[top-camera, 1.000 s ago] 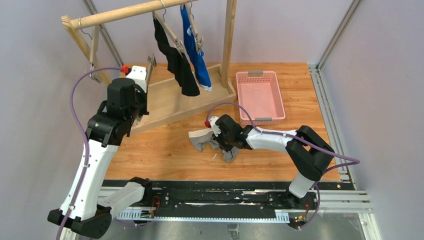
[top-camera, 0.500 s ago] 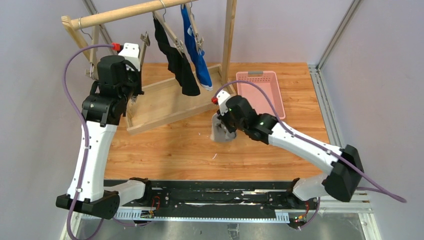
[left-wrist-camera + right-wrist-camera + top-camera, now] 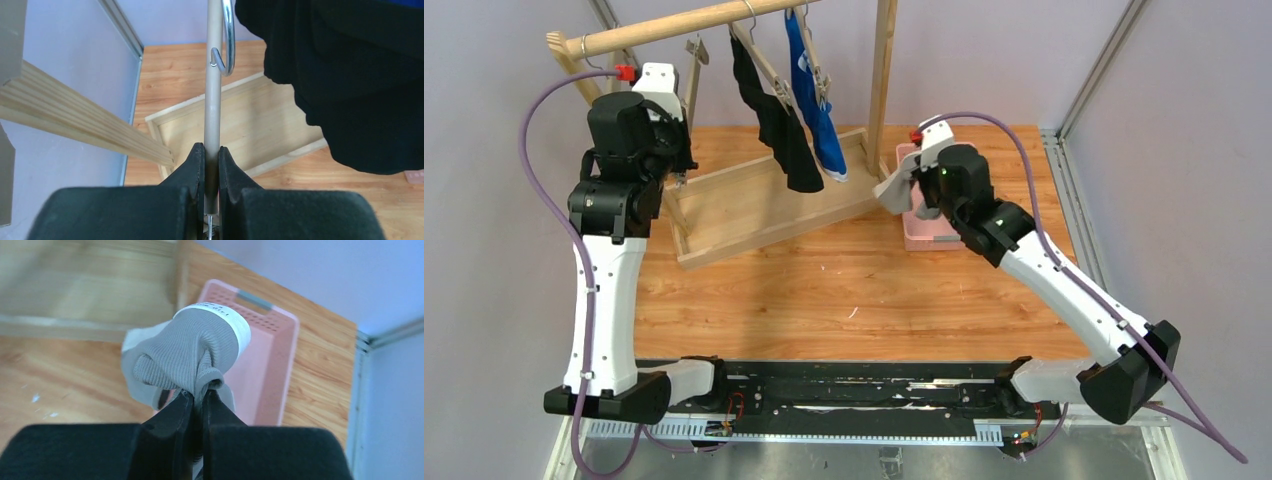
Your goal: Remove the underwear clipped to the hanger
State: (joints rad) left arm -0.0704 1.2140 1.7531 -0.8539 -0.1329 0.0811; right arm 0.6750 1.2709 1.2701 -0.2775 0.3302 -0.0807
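Note:
My right gripper (image 3: pixel 912 188) (image 3: pixel 200 392) is shut on the bunched grey underwear (image 3: pixel 890 186) (image 3: pixel 192 352) and holds it in the air over the near left edge of the pink basket (image 3: pixel 932 236) (image 3: pixel 282 335). The black underwear (image 3: pixel 779 125) (image 3: pixel 360 75) and the blue underwear (image 3: pixel 816 105) hang clipped to wooden hangers on the rail (image 3: pixel 684 22). High up beside the black underwear, my left gripper (image 3: pixel 686 85) (image 3: pixel 211 150) is shut on the bar of an empty hanger (image 3: pixel 692 62) (image 3: pixel 214 90). That hanger's metal hook (image 3: pixel 227 45) hangs free.
The wooden rack's base tray (image 3: pixel 754 205) (image 3: pixel 240 125) lies below the hanging garments, with its upright post (image 3: pixel 882 80) just left of the basket. Grey walls and metal rails close in the left, back and right sides.
My right gripper lifted the grey underwear off the table and carried it back and right, to above the basket. The left arm rose towards the rail with the empty hanger.

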